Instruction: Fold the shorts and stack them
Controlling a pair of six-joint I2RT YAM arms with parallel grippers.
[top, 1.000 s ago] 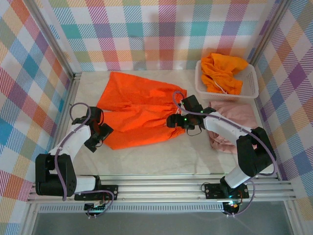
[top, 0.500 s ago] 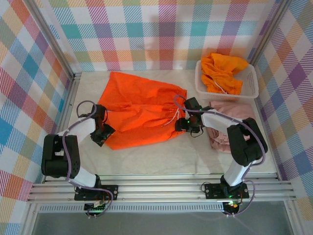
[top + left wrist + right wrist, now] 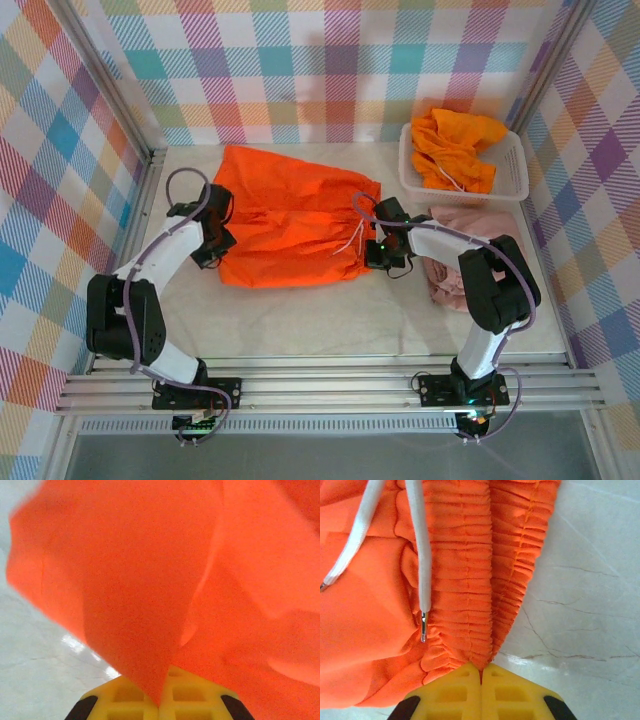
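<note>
Bright orange shorts (image 3: 290, 225) lie spread mid-table, folded into a rough rectangle. My left gripper (image 3: 214, 245) is shut on their left hem; in the left wrist view the orange cloth (image 3: 150, 580) runs down between the yellow fingers (image 3: 130, 700). My right gripper (image 3: 378, 252) is shut on the gathered elastic waist (image 3: 480, 590) at the right end, white drawstring (image 3: 422, 555) hanging beside it. A dusty pink pair (image 3: 475, 240) lies at the right, partly under the right arm. More orange shorts (image 3: 455, 148) are heaped in the basket.
A white lattice basket (image 3: 512, 180) stands at the back right. Metal frame posts and plaid walls close in the white table (image 3: 320, 320) on three sides. Bare table surface runs along the front, between the shorts and the arm bases.
Both grippers closed on the orange shorts. The left one moved up and back with the hem, the right shifted slightly, and the cloth's front edge straightened into a neater rectangle.
</note>
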